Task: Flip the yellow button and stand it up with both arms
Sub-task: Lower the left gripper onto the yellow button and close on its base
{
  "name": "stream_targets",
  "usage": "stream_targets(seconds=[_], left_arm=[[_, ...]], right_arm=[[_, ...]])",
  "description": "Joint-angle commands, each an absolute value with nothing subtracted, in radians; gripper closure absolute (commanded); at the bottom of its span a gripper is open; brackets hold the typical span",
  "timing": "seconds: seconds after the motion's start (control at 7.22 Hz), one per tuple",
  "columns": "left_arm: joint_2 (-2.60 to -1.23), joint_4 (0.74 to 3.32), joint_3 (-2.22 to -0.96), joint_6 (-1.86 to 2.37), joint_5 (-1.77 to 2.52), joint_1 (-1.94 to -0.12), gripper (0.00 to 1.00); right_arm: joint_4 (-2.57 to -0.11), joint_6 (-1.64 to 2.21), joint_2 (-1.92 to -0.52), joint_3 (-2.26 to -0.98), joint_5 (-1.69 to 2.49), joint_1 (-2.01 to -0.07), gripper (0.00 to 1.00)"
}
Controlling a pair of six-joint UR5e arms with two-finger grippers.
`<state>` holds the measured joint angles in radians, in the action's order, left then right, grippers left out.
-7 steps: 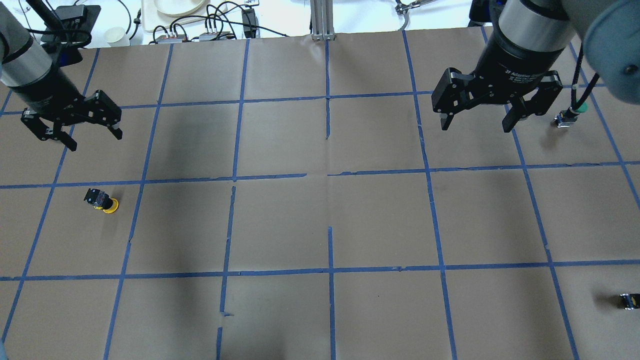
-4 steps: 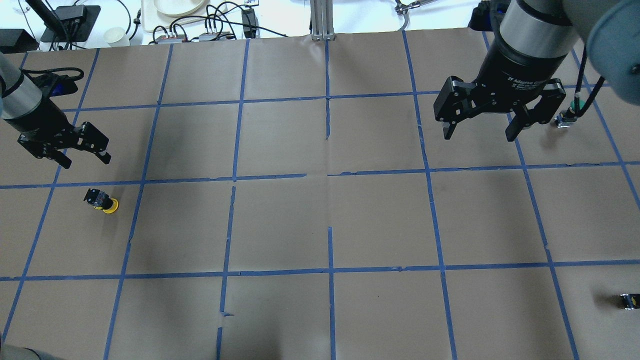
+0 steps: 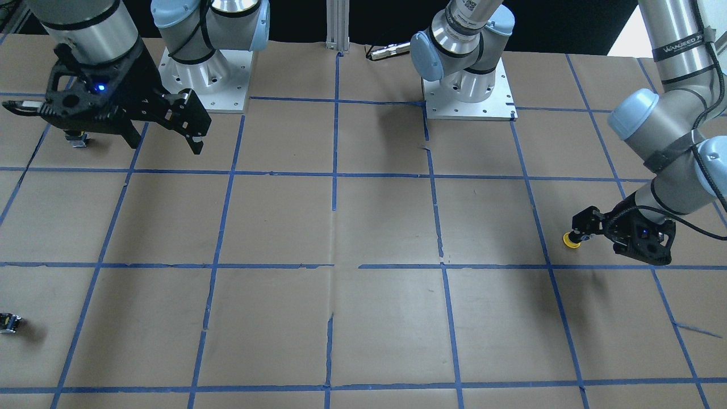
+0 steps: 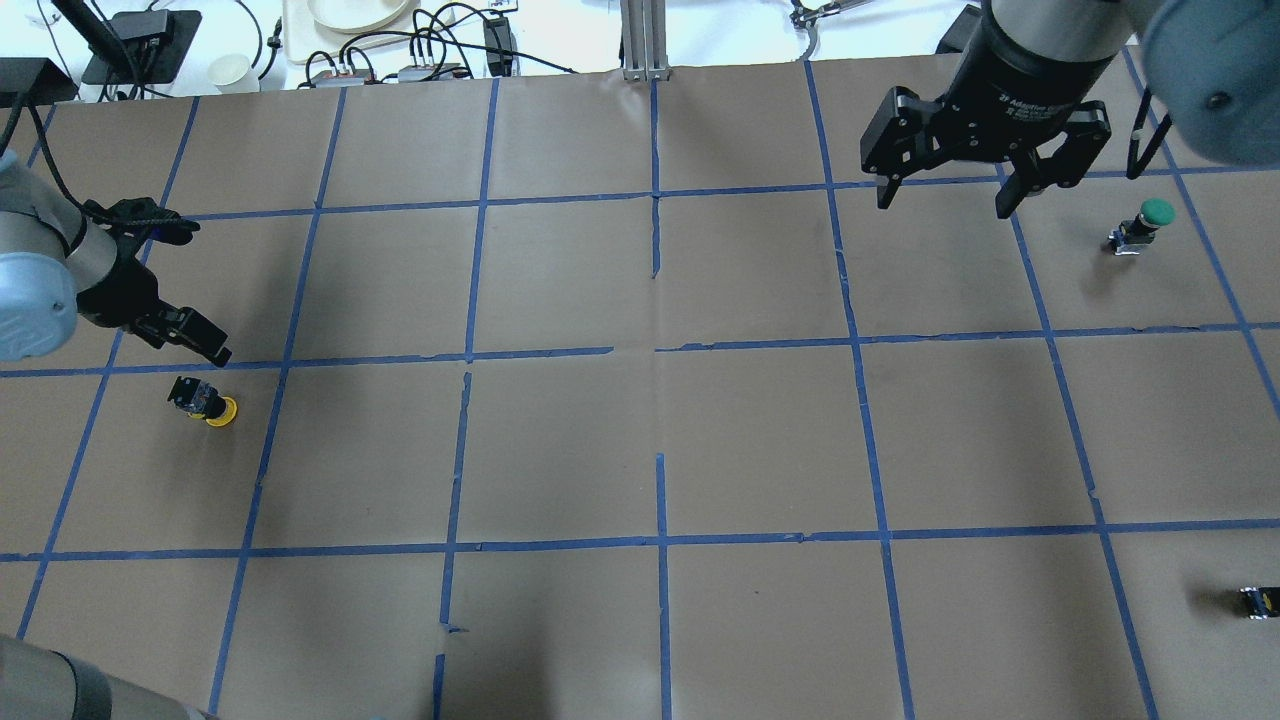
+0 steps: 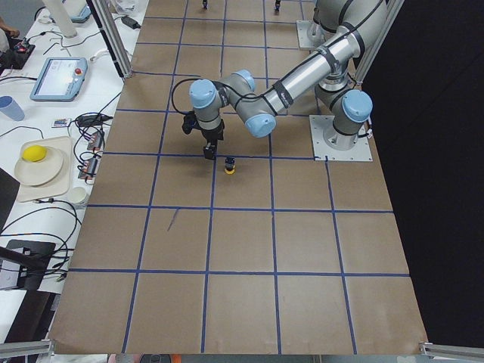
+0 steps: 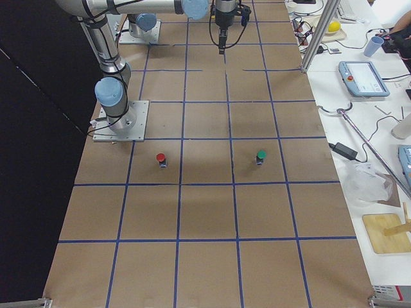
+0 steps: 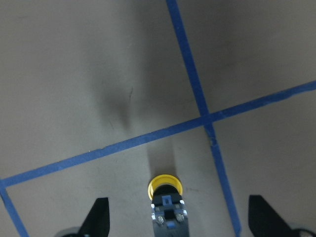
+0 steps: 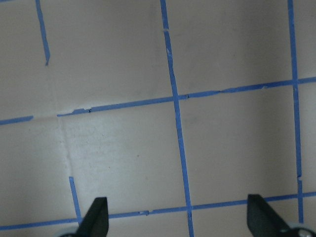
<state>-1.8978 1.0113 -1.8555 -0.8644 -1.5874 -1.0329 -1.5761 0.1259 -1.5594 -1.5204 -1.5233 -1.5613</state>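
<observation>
Left black two-finger gripper (image 4: 195, 335): jaws spread wide, nothing held. Small yellow-capped push-button with dark blocky body (image 4: 205, 400) seen standing cap-down on brown paper table (image 4: 560, 450), just beside gripper. In wrist view, centred between fingertips (image 7: 98, 219), cap pointed away. Right black two-finger gripper (image 4: 942, 200): well apart, jaws spread, empty.

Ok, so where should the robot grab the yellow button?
The yellow button seems to stand on its round cap, with the dark switch body sticking up. So grab the body, coming straight down from above. Its blocky sides should suit the left gripper, whose open fingers show on either side of it.
</observation>
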Motion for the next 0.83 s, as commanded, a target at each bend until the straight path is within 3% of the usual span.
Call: stream_targets(seconds=[0.0, 0.42, 0.55, 0.69], left_arm=[[-1.901, 1.006, -1.881, -0.874, -1.645, -1.029, 0.02], [-1.875, 1.037, -1.911, -0.868, -1.674, -1.032, 0.08], [-1.852, 1.037, -1.928, -0.864, -1.672, -1.034, 0.17], [-1.847, 1.035, -1.931, -0.865, -1.667, -1.032, 0.35]], right_arm=[[-1.563, 0.137, -1.533, -1.503, -1.513, -1.559, 0.0], [-1.555, 0.138, -1.489, -1.508, -1.526, -1.558, 0.0], [-1.513, 0.14, -1.497, -1.508, -1.534, -1.559, 0.0], [-1.479, 0.132, -1.521, -1.488, -1.542, -1.551, 0.0]])
